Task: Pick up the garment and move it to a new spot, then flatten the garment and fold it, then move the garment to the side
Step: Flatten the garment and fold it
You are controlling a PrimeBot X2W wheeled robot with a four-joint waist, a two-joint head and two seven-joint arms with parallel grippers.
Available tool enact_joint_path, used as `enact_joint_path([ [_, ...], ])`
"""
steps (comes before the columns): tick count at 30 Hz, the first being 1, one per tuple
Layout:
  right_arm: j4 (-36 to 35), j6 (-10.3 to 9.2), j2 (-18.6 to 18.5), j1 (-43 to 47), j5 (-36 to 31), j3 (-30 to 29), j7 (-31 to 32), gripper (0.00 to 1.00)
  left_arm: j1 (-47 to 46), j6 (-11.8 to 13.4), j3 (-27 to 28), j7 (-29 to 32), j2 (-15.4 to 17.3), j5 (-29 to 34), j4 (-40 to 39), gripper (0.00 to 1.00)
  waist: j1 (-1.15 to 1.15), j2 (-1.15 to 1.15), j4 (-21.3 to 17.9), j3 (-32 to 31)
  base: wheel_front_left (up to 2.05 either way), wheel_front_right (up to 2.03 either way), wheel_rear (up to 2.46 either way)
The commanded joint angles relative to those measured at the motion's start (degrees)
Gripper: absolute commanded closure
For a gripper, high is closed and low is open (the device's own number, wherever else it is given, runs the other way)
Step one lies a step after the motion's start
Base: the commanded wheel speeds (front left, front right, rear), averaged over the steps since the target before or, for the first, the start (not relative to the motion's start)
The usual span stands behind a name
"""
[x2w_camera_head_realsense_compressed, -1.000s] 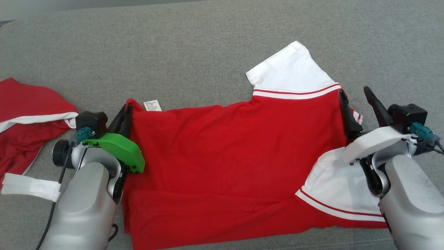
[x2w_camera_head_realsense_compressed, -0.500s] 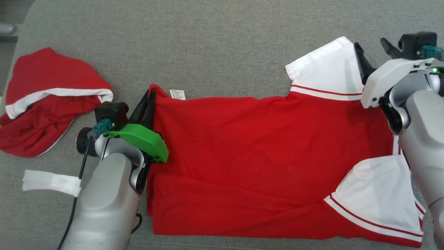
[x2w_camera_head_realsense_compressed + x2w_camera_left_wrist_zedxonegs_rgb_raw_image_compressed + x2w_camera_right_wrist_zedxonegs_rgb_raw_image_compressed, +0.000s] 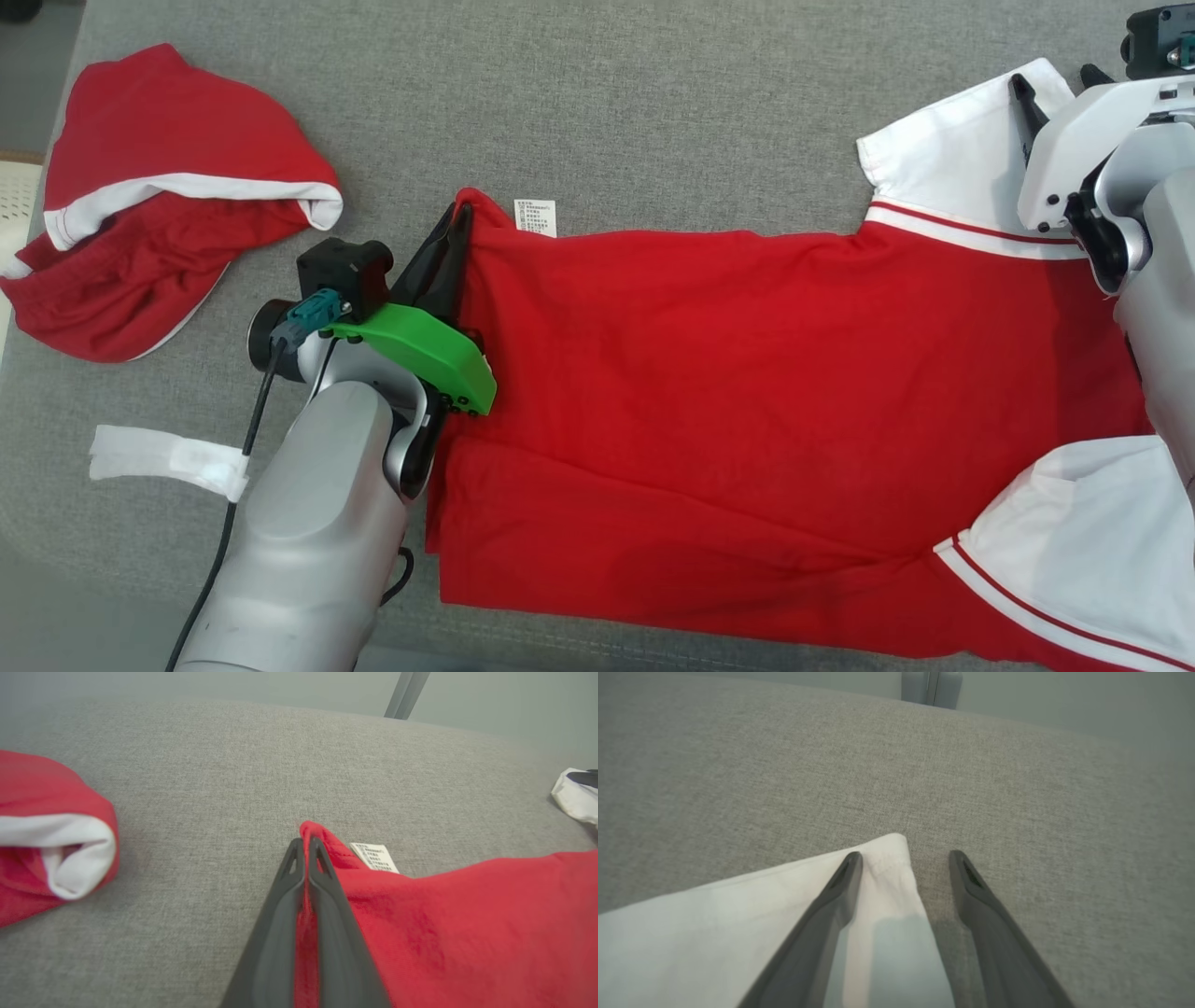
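Clamping garment [image 3: 467, 914], left pincer [image 3: 305, 841]; right pincer [image 3: 906, 854] spread.

Soft, even light, no glare. Head view sharp; a faint shadow lies on the garment [image 3: 747, 373] at 3 o'clock. In the wrist views the left pincer [image 3: 306, 842] and right pincer [image 3: 906, 854] blur toward 6 o'clock; the grey surface [image 3: 210, 765] bows at 12.

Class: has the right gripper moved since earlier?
Yes: on the red shirt, the right gripper went from the striped seam to the white sleeve corner.
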Motion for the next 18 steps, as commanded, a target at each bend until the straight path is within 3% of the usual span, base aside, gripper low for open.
enact_joint_path([
  [1, 1.3, -0.07, 0.2, 0.1, 0.1, 0.8, 0.3, 0.57, -1.1, 0.1, -0.5, 0.0, 0.1, -0.7, 0.3, 1.00, 0.00, 0.00, 0.6, 0.8, 0.00, 0.00, 0.00],
  [2, 1.6, -0.06, 0.4, 0.0, 0.3, 1.1, 0.4, 0.86, -1.2, 0.1, -0.7, 0.0, 0.1, -0.7, 0.5, 1.00, 0.00, 0.00, 0.6, 0.8, 0.00, 0.00, 0.00],
  [3, 1.9, -0.06, 0.5, 0.1, 0.5, 1.4, 0.4, 1.00, -1.4, 0.1, -0.7, 0.0, 0.1, -0.7, 0.6, 1.00, 0.00, 0.00, 0.5, 0.8, 0.00, 0.00, 0.00],
  [8, 2.1, -0.10, 0.0, -0.3, 1.6, 2.2, -1.0, 1.00, -1.7, 0.4, -0.5, 0.0, 0.1, -0.3, 1.0, 1.00, 0.00, 0.00, 0.1, 0.3, 0.00, 0.00, 0.00],
  [18, -1.3, -0.09, 1.1, 1.4, 6.1, 5.3, -9.9, 1.00, 1.6, 0.6, 3.8, 0.0, 0.2, 1.7, 1.7, 1.00, 0.00, 0.00, -2.4, -4.2, 0.00, 0.00, 0.00],
])
